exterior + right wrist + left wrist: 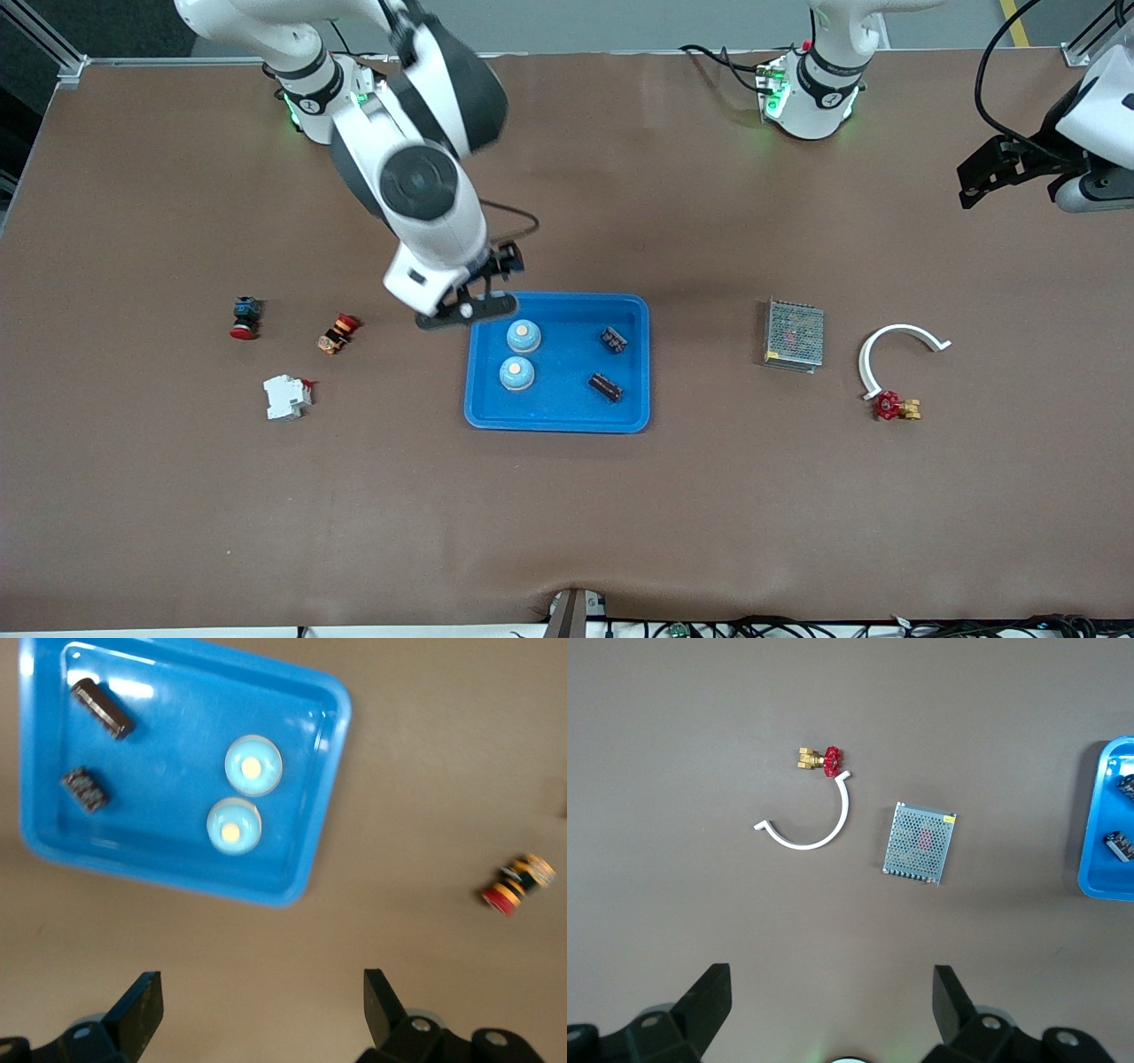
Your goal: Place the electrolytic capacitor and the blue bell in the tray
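Note:
The blue tray [567,403] lies mid-table. In it sit two blue bells [524,336] [516,373] and two dark electrolytic capacitors [613,339] [605,386]. My right gripper [467,312] is open and empty, over the tray's corner toward the right arm's end. The right wrist view shows the tray [168,744], both bells [252,767] [234,826], both capacitors [102,709] [85,788] and the open gripper [261,1010]. My left gripper [974,182] waits, open and empty [831,1010], high over the left arm's end of the table. The tray's edge [1099,815] shows in the left wrist view.
A grey mesh box [793,335], a white C-shaped piece [895,350] and a red valve [895,407] lie toward the left arm's end. A red push button [244,318], a red-yellow button [337,333] and a white breaker [286,396] lie toward the right arm's end.

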You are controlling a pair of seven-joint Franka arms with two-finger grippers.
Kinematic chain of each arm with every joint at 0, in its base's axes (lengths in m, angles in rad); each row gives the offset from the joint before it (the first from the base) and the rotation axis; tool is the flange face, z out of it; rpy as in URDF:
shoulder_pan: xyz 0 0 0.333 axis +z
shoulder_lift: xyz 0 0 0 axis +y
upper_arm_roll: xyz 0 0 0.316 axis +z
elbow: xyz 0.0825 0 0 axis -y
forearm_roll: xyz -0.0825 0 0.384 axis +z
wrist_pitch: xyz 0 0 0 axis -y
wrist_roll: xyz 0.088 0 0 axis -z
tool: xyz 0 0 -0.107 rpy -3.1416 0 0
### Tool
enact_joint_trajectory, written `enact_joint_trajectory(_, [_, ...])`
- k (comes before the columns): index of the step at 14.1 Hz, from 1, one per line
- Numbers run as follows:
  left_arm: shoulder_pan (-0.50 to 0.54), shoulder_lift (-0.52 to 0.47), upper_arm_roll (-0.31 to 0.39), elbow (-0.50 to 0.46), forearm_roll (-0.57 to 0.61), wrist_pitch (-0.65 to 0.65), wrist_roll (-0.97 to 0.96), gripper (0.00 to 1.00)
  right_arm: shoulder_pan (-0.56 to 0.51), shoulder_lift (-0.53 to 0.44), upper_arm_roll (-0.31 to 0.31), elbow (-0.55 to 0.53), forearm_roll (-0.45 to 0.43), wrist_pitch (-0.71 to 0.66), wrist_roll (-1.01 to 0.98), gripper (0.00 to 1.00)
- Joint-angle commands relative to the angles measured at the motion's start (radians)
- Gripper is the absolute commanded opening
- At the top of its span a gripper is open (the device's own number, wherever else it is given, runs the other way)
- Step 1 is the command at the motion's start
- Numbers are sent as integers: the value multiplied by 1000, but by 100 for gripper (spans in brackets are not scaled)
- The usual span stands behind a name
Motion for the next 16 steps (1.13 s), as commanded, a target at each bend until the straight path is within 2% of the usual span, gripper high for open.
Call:
enact_joint_trajectory(1, [4,-11,3,-4,-19,-9,29,100,-17,-208,-8,-196,19,0,-39,100])
enact_joint_trajectory(4, [3,-11,2,-4,-19,-9,29,100,-66,-386,-10,-332,18,-5,-74,100])
enact_joint_trajectory(7, [3,-11,2,-4,-19,-9,29,100,-174,-454,-12,-337,11,-84,-163,100])
enact_joint_trajectory(10, [3,-11,2,-4,-19,-9,29,100,-296,-462,-12,-326,4,-97,-177,100])
enact_joint_trajectory(13, [4,-11,2,-4,-19,-9,29,100,-440,-451,-7,-292,5,-89,-306,100])
enact_joint_trajectory(16, [4,-11,2,-4,-19,-9,29,100,-570,-399,-4,-249,2,-80,-317,100])
